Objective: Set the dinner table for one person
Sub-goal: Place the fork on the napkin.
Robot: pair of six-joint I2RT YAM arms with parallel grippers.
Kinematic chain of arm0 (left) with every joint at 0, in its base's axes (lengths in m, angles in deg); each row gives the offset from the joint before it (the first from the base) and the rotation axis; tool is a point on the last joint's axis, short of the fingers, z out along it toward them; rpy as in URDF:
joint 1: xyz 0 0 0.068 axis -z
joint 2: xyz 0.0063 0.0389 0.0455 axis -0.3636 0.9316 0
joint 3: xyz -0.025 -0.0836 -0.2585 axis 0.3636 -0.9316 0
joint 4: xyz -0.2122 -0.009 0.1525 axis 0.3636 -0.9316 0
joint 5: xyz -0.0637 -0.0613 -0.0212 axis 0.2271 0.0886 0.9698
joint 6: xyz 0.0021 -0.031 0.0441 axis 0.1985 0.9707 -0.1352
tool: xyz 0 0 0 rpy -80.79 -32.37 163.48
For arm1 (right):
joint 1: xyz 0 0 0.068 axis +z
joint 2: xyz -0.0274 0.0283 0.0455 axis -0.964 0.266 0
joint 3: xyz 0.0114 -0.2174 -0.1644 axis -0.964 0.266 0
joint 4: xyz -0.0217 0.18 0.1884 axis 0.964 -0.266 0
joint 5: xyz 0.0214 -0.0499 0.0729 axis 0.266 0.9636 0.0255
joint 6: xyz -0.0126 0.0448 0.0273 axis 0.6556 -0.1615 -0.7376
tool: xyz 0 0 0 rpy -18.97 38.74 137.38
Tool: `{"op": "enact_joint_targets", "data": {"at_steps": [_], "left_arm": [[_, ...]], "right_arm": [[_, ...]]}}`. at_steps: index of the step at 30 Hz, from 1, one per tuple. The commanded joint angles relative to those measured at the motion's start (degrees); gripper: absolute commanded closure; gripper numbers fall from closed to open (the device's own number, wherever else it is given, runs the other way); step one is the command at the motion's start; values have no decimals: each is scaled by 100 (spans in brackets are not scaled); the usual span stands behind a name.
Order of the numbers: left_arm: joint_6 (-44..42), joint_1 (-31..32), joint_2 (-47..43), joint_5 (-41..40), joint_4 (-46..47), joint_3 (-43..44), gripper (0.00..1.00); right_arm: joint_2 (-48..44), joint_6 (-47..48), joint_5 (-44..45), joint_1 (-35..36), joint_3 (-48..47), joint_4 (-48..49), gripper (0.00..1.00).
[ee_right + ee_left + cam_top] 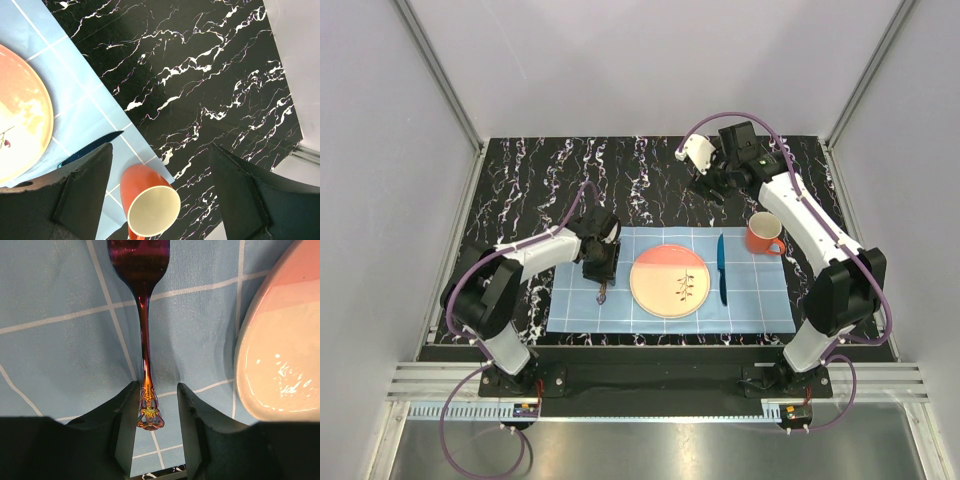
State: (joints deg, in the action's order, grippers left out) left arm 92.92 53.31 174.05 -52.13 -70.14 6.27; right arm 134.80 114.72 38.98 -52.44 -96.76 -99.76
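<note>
The dinner table [540, 190] is black marble. On it lies a light-blue checked mat [760, 305] with a pink plate [660, 290] in its middle. A blue knife [722, 268] lies right of the plate. An orange mug [762, 234] stands at the mat's far right corner. A purple-gold piece of cutlery [144, 340] lies on the mat [60, 365] left of the plate [280, 350]. My left gripper [156, 387] is low over it, open, its fingers either side of the ornate handle end. My right gripper [160, 147] is open and empty, high above the bare marble behind the mat.
Metal frame posts and grey walls close in the table at the left [440, 90], right [865, 90] and back. Bare marble [200, 75] lies behind the mat. The knife tip [100, 141] and plate edge [20, 115] show in the right wrist view.
</note>
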Motion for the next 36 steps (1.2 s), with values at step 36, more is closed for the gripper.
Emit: {"op": "enact_joint_targets", "data": {"at_steps": [36], "left_arm": [[-52,-26,-69,-295,-273,613,59]], "right_arm": [[-330,38,109,81,-11,198,16]]}}
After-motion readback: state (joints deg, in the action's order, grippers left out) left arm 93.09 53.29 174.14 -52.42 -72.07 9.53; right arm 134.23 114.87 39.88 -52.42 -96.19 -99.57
